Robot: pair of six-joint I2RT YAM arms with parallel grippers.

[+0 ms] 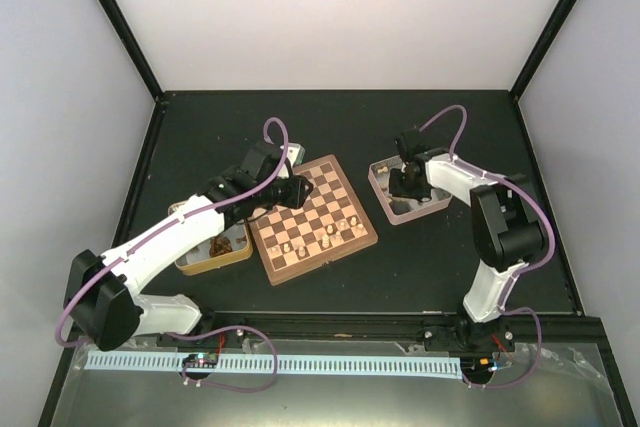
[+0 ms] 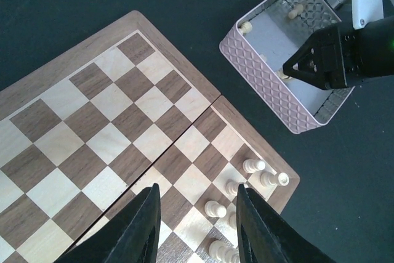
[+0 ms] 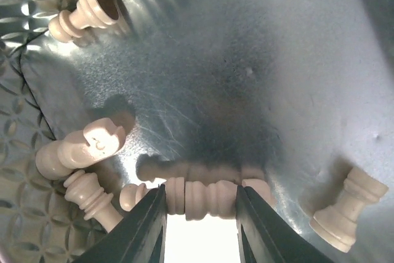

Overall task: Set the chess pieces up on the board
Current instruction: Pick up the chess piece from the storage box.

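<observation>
**Wood on metal: a light piece between open fingers**

Cream-coloured chess pieces [image 2: 253,165] are split between two places. Several stand on squares along the near side of the board [image 2: 111,103], and the rest lie scattered in the pink-walled metal tray [image 2: 271,84], which sits on the dark surface [image 1: 450,267] just beside the board.

The right tool [image 3: 201,210] is down inside the tray, its fingers open around the middle of a lying piece [image 3: 197,194]. The piece spans the gap and sticks out past both fingers, flat on the tray floor. Whether it has left the floor cannot be told.

The left tool [image 2: 198,192] hangs over the board's near squares with its fingers apart and nothing between them. One pawn-like piece [image 2: 215,209] stands on the board below the gap, untouched.

These chessmen look turned from solid wood, so I judge them stiff, very light and hard to damage. The trouble will be their smoothness and roundness. Held by the ends, a piece can pivot or squirt out, and it would reach the board lying down, not standing. A grip across the waist, above the flared base, should be steadier and leave the base free to set down. The tray's shiny floor probably lets loose pieces skid when nudged, and the neighbours lie near.
</observation>
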